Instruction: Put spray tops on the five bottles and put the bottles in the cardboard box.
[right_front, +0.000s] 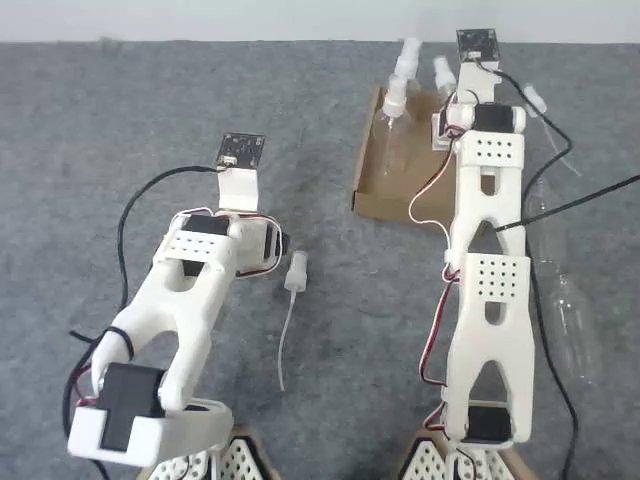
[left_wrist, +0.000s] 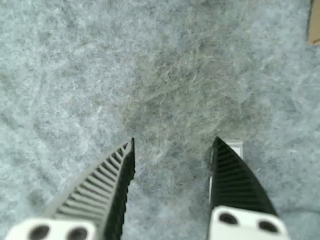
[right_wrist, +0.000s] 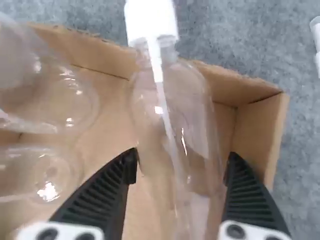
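Observation:
The cardboard box (right_front: 365, 185) lies at the back right with several capped clear bottles (right_front: 392, 120) standing in it. In the right wrist view my right gripper (right_wrist: 182, 155) is open over the box (right_wrist: 255, 115). Its fingers stand on either side of an upright clear bottle (right_wrist: 172, 110) that wears a white spray top (right_wrist: 151, 20). Two more bottles (right_wrist: 50, 100) stand beside it. A loose spray top (right_front: 295, 273) with a long tube lies on the carpet between the arms. My left gripper (left_wrist: 172, 145) hangs open over bare carpet, holding nothing.
Two uncapped clear bottles (right_front: 570, 320) lie on the carpet to the right of the right arm (right_front: 488, 290). Another spray top (right_front: 537, 100) lies behind them. Cables trail beside both arms. A corner of the box (left_wrist: 315, 25) appears in the left wrist view.

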